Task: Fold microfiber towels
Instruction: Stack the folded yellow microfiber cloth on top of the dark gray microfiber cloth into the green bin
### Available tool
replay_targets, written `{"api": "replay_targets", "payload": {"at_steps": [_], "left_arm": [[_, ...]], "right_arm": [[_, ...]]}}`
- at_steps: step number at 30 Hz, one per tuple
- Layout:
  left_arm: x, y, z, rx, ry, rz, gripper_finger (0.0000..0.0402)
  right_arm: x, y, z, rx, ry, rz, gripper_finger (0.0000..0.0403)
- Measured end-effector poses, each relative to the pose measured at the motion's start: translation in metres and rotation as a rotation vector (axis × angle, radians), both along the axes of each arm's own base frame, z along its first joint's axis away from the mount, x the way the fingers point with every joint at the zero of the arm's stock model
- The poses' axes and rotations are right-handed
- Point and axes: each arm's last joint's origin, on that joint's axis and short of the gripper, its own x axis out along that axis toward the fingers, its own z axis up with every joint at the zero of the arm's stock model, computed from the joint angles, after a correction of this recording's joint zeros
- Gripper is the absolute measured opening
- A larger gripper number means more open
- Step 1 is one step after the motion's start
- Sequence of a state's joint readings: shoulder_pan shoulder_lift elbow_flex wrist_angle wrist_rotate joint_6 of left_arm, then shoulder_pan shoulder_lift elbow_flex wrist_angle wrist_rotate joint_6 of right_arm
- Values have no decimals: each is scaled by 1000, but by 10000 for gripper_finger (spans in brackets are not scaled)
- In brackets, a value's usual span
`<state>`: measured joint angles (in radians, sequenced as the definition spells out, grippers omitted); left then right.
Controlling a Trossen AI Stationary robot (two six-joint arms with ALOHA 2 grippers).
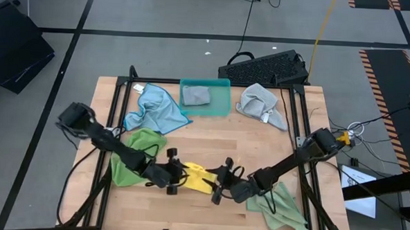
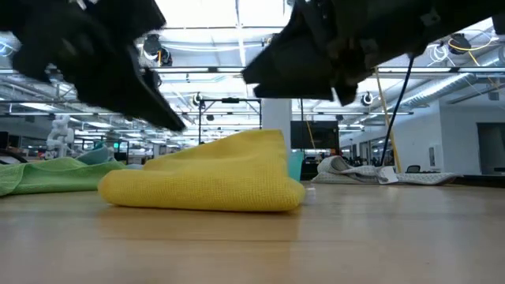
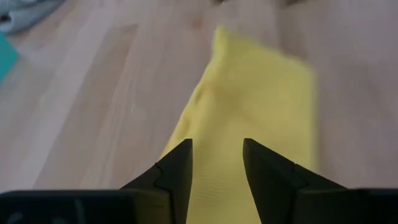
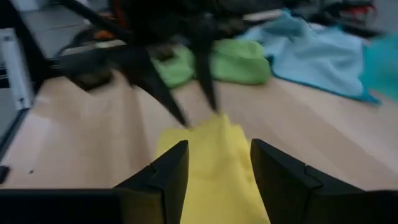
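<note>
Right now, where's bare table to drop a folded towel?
Free: the bare wood between the teal tray and the yellow towel, and the front strip below both grippers. Crowded: the front middle, where the left gripper and right gripper hang open over the yellow towel, flanked by a green towel and another green towel.

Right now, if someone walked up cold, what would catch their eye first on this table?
The bright yellow towel, folded into a strip near the table's front edge, with the left claw and right claw closing in on it from either side, both open and above it. Behind it, a teal tray at the back edge holds a grey towel, with a light blue towel crumpled beside it.
</note>
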<state>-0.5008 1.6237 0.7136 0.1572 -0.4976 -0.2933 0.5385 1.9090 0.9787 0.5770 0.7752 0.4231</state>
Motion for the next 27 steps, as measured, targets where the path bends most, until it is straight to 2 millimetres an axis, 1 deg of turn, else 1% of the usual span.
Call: {"api": "replay_targets", "payload": {"at_steps": [4, 7, 10, 14, 16, 20, 23, 27], "left_arm": [[14, 7, -23, 31, 11, 7, 145], [24, 8, -32, 15, -17, -61, 145], [29, 8, -34, 18, -40, -124, 145], [28, 9, -25, 63, -68, -132, 145], [26, 11, -15, 99, -78, -113, 145], [19, 14, 6, 105, -101, -106, 145], [15, 10, 19, 74, -129, -163, 145], [9, -2, 20, 47, -115, -252, 145]], "right_arm": [[9, -2, -15, 4, -25, 42, 146], [12, -4, -31, -16, 16, 42, 122], [12, -6, -43, -48, 50, 19, 93], [12, -13, -65, -31, 102, -13, 57], [11, -14, -77, -16, 121, -29, 41], [11, -16, -90, 29, 119, -75, 21], [11, -16, -92, 42, 114, -84, 15], [11, -16, -85, 13, 116, -67, 14]]}}
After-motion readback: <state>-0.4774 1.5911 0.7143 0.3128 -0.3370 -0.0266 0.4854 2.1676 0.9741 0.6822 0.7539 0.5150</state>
